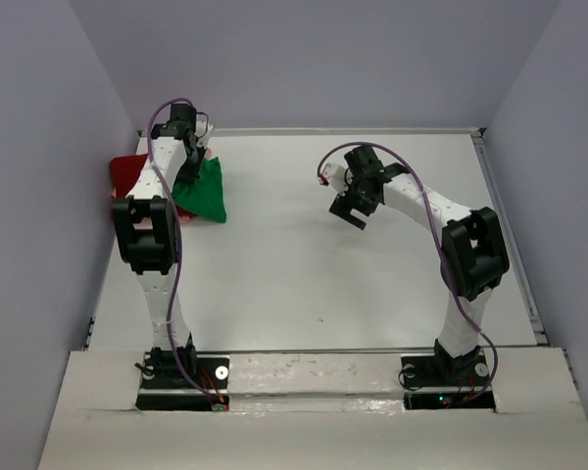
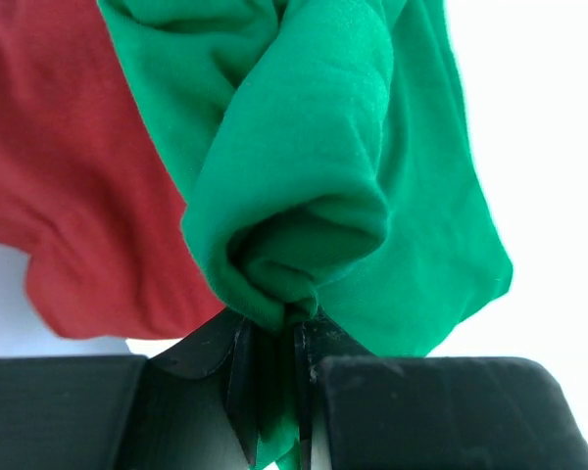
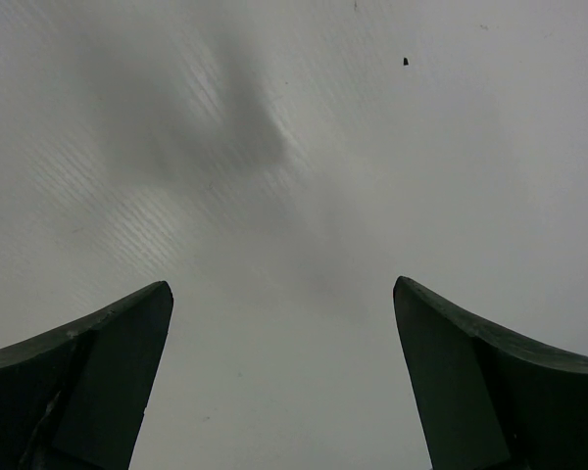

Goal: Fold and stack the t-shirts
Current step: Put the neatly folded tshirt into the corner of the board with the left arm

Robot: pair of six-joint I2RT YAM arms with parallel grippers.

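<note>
The bright green t-shirt (image 1: 204,193) lies bunched at the table's far left, partly on the dark red t-shirt (image 1: 129,174). My left gripper (image 1: 188,147) is shut on a fold of the green t-shirt (image 2: 314,186); the cloth is pinched between its jaws and the red t-shirt (image 2: 69,186) lies behind it. A sliver of pale salmon-pink cloth (image 1: 209,154) shows by the left gripper. My right gripper (image 1: 351,209) is open and empty above the bare white table (image 3: 294,176) at centre right.
The white table (image 1: 304,264) is walled by grey panels on the left, back and right. Both arm bases sit at the near edge. A small white camera mount is fixed to the right wrist.
</note>
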